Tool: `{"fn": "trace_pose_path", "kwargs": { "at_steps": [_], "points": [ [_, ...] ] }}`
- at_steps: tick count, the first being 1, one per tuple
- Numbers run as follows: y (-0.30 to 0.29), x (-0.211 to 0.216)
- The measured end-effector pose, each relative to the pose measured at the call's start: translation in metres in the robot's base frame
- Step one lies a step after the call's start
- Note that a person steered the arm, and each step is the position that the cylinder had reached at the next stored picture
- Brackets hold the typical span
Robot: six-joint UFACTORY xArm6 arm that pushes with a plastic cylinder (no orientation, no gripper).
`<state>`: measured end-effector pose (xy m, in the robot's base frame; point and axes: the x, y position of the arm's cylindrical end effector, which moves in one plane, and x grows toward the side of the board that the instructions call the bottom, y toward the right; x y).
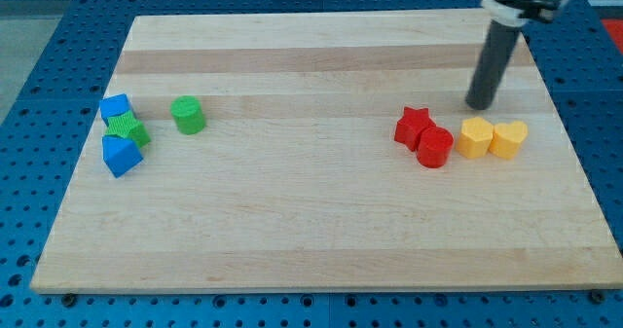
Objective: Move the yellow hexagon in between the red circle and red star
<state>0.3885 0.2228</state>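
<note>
Nearest the view's bottom, bare light wooden board (321,240) leaves wide room. Mid-board right, the red circle block (434,147) touches the red star block (414,126); just right, the yellow hexagon block (475,137) touches a yellow heart block (508,138). My tip (479,105), a jawless rod, stands just beyond the hexagon.

A pale wooden board (321,231) with lighter and darker grain bands is seen on a blue perforated table (49,65). On it are shown a red star (413,126), red circle (435,146), yellow hexagon (476,137), yellow heart (509,137) — and, well left of the star, two blue blocks (115,108) (121,155) and two green ones (128,129) (188,115). The rod (492,65) is dark grey — almost black.
</note>
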Motion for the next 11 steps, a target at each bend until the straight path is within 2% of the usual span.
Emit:
{"fn": "trace_pose_path", "kwargs": {
  "at_steps": [1, 3, 4, 5, 6, 7, 8, 9, 10, 11],
  "points": [
    [0.006, 0.003],
    [-0.037, 0.045],
    [-0.030, 0.028],
    [0.006, 0.037],
    [0.028, 0.064],
    [0.005, 0.090],
    [-0.037, 0.085],
    [-0.050, 0.064],
    [-0.102, 0.065],
    [-0.070, 0.081]
  ]
}}
